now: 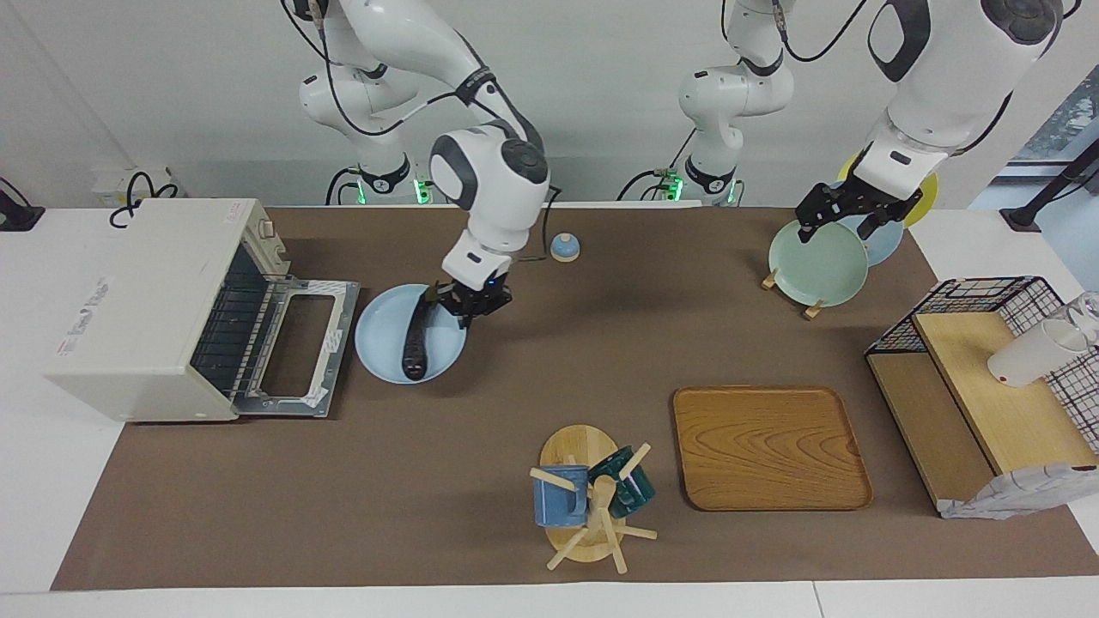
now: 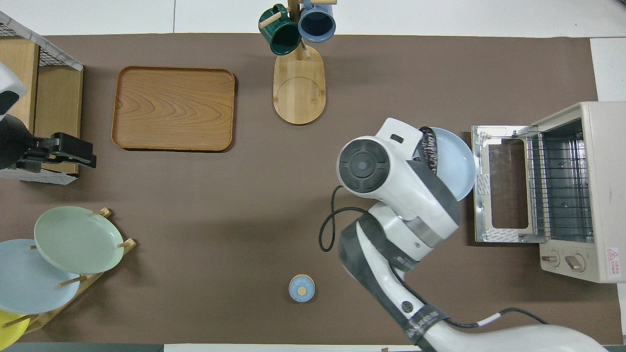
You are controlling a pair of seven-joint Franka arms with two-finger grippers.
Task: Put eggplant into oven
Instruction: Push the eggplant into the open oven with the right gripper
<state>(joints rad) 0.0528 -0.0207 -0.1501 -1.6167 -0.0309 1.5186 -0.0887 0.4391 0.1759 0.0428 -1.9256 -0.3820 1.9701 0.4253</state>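
Right gripper [image 1: 468,302] clamps the blue plate [image 1: 382,335] rim at two o'clock, just before the open oven [image 1: 146,300]. Eggplant [image 1: 415,342] rides loose on it: glossy, light, likely to roll. Left gripper [image 1: 846,216] waits over the plate rack, open and empty.

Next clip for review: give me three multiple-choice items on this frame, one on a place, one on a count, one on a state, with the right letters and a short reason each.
1. Where does the slim dark purple eggplant lie?
A. On the round pale blue plate
B. On the oven's wire rack
C. On the wooden tray

2. How many mugs hang on the wooden mug tree?
A. One
B. Two
C. Four

3. How is the door of the boxy off-white toaster oven?
A. Shut
B. Taken off
C. Folded down open

Key: 1 A, the eggplant rests on the plate in front of the oven, the right gripper at the plate's rim. 2 B, one blue, one dark green. 3 C, the rack shows inside.
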